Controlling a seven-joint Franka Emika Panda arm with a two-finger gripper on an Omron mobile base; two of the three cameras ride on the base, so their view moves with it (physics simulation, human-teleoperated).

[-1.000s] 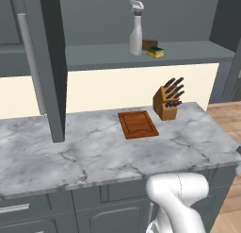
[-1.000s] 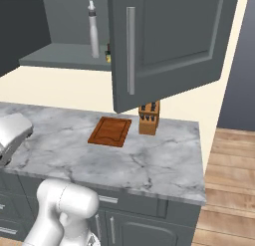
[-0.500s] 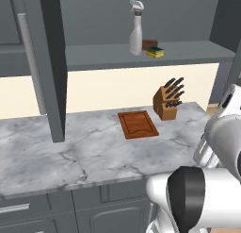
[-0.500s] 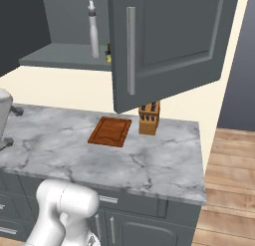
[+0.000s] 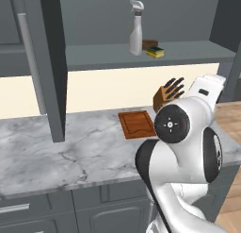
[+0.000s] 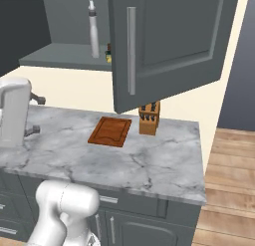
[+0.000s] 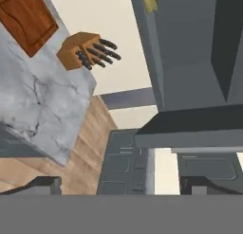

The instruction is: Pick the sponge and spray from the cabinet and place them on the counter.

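On the open cabinet (image 5: pixel 141 57) shelf, the spray (image 5: pixel 136 28) stands upright, with the sponge (image 5: pixel 155 52) lying flat just to its right. Below, a cutting board (image 5: pixel 137 124) lies on the counter (image 5: pixel 56 152) beside a knife block (image 5: pixel 168 93). Farther right, the gripper (image 7: pixel 121 183) has its fingers spread wide, holding nothing.

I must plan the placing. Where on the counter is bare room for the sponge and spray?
The counter is bare from the cutting board and knife block to its front edge and right end. In the left base view, bare marble also lies left of the board. The back middle is crowded.
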